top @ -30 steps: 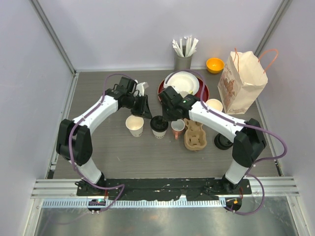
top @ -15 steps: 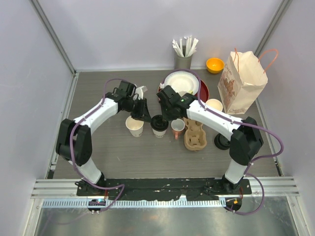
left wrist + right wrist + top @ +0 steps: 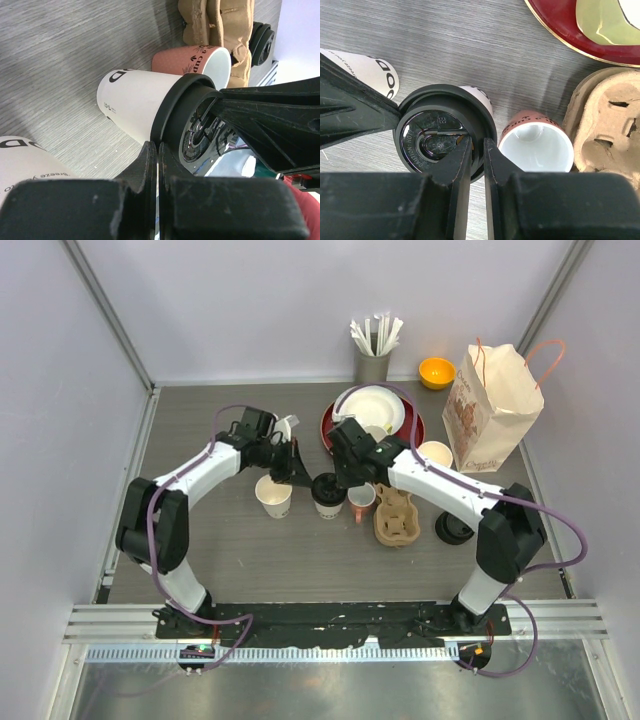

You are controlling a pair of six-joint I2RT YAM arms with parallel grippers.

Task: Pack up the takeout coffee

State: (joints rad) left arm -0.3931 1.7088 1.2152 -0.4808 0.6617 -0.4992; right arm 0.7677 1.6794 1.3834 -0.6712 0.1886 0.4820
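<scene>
One takeout coffee, a cream-white paper cup [image 3: 132, 97] with a black lid [image 3: 437, 137], stands mid-table [image 3: 326, 492]. My right gripper [image 3: 477, 145] hangs over it [image 3: 338, 480], shut on the lid's right rim, one finger on the lid's top and one outside it. My left gripper [image 3: 157, 149] comes in from the left [image 3: 300, 477], shut with nothing between its fingers, tips against the lid's edge. A lidless white cup [image 3: 273, 495] stands just left. A second lidless white cup [image 3: 436, 453] and a loose black lid [image 3: 453, 528] sit to the right.
A pink cup [image 3: 361, 500] stands right beside the lidded cup, with a cardboard cup carrier [image 3: 395, 512] next to it. Behind are a red plate [image 3: 412, 425] carrying a white plate, a straw holder [image 3: 372, 352], an orange bowl [image 3: 436, 371] and a paper bag [image 3: 495, 410].
My left gripper has shut and moved in against the lid's edge. My right gripper has narrowed onto the lid's rim and shifted slightly toward the near side.
</scene>
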